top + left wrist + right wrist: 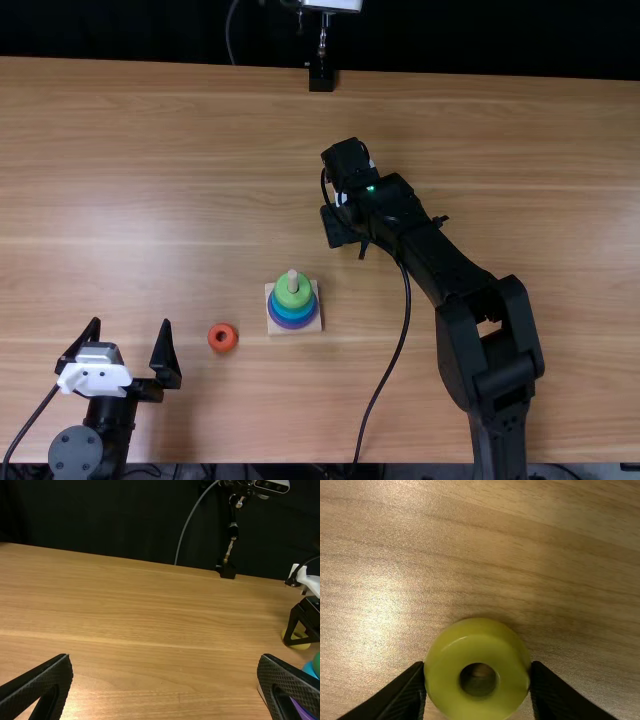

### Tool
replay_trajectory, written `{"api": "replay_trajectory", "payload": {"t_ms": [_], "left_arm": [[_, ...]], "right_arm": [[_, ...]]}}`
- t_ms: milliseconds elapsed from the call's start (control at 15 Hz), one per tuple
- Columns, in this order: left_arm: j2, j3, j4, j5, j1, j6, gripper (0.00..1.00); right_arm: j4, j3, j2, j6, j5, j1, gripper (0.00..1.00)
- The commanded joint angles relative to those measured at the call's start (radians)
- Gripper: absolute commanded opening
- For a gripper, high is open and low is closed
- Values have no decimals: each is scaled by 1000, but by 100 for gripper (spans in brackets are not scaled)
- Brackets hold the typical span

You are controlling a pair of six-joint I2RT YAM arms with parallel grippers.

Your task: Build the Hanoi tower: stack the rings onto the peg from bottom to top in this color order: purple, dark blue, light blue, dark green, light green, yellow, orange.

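In the top view my right gripper [342,228] is low over the table, behind and right of the peg base. The right wrist view shows that gripper [478,672] shut on the yellow ring [440,652], its fingers touching opposite sides. The square wooden base [309,326] holds the peg [293,279] with purple, dark blue, light blue and green rings [292,297], green uppermost. An orange ring [222,338] lies flat, left of the base. At the near left my left gripper [133,352] stands open; in the left wrist view this gripper [165,665] has nothing between its fingers.
The right arm [440,260] crosses the table from the near right, with a cable [400,345] looping beside the base. A black stand [321,78] is at the far edge. Bare wood [140,180] spreads over the far left.
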Motion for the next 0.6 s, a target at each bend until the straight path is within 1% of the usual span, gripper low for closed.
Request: {"api": "replay_trajectory", "payload": {"t_ms": [0,133,200,333,400,533], "left_arm": [[-11,-30,5,11,-6,-1,100],[-11,-30,5,13,-6,-2,100],[-11,-30,5,11,-6,-1,100],[-11,-30,5,11,-6,-1,100],[-11,-30,5,11,-6,-1,100],[-11,-30,5,11,-6,-2,100]], "right_arm": [[-1,-1,14,6,6,7,0],[-1,-2,8,2,6,5,0],[-1,1,4,-9,4,7,0],[-3,-2,0,-74,2,4,0],[-5,-2,-14,-87,2,4,0],[-45,-6,-126,-94,2,4,0]]}}
